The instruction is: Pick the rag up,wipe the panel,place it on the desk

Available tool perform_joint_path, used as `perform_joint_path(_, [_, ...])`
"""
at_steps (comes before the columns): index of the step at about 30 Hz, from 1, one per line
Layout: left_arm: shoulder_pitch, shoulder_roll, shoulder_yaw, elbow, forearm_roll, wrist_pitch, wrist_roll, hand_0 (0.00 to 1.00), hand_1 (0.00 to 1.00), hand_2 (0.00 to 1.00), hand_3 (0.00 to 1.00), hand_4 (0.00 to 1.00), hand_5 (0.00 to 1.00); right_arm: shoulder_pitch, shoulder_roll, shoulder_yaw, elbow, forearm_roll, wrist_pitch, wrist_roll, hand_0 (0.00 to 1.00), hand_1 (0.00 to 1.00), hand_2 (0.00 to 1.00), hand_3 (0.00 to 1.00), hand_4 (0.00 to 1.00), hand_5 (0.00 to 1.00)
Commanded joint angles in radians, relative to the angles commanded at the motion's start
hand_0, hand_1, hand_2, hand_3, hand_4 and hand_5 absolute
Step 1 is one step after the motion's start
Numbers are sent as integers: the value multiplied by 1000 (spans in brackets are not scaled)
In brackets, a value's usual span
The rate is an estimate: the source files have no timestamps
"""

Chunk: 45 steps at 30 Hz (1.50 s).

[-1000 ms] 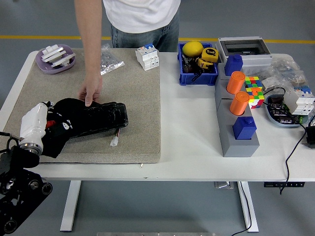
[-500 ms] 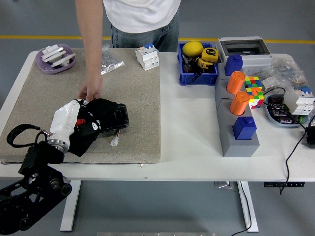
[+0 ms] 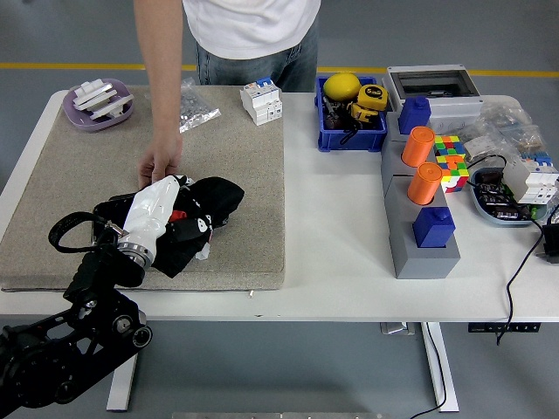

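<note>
Left hand [image 3: 155, 218] has swept rightward across the black panel [image 3: 113, 212] at lower left, fingers clamped on the rag [image 3: 203, 209] bunched at its right.

**Count of things on the white desk**

One white desk [image 3: 332, 236] carries one beige felt mat [image 3: 236, 175]. On the mat lie one black cloth rag [image 3: 205, 205], one purple oval dish [image 3: 98, 106], one clear plastic bag of small parts [image 3: 197, 112] and one white circuit breaker block [image 3: 262, 100]. Further right stand one blue plastic bin [image 3: 352, 135], two orange cylinders [image 3: 418, 146] [image 3: 426, 183], two blue blocks [image 3: 415, 113] [image 3: 434, 225], two multicoloured puzzle cubes [image 3: 450, 161] and one grey lidded box [image 3: 432, 87]. One person [image 3: 249, 35] stands at the far side.
</note>
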Motion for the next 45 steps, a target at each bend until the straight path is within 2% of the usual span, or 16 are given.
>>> perform_joint_path(5, [4,-1,0,3,3,1,1,187,110,497,481,221,2,0,1,4,0,-1,0,0,712,425,629,621,998,568])
perform_joint_path(9, [19,8,-11,-4,12,1,5,188,110,497,483,230,2,0,0,10,0,-4,-1,1,713,424,629,621,998,568])
perform_joint_path(15, [60,28,-49,-25,38,1,17,188,110,497,483,231,2,-2,1,21,0,-12,-2,2,713,421,629,622,998,567])
perform_joint_path(21, [106,34,-105,-26,60,4,21,188,110,498,484,233,2,-4,1,33,0,-20,-2,3,713,420,629,622,998,567])
perform_joint_path(30, [173,73,-177,-35,88,6,18,187,111,498,484,233,2,-8,-1,39,0,-23,-1,3,712,420,629,622,998,568])
perform_joint_path(45, [261,109,-275,-38,124,5,24,187,111,497,482,223,2,-12,-3,49,0,-30,-2,1,712,419,629,622,998,566])
